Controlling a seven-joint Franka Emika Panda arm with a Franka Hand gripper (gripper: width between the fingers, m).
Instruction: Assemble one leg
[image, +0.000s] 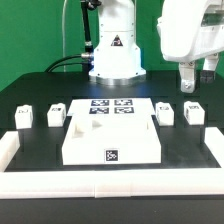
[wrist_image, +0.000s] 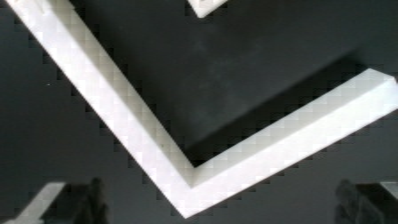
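Tool (image: 190, 86) hangs open, holding nothing, above the white rail's corner toward the exterior view's right; the white tabletop (image: 110, 140) lies mid-counter (image: 30, 90).

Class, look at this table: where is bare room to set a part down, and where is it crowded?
Bare table lies in front of each pair of legs, between the tabletop and the white rail, on both sides. Crowded: the middle, marker board beside tabletop.
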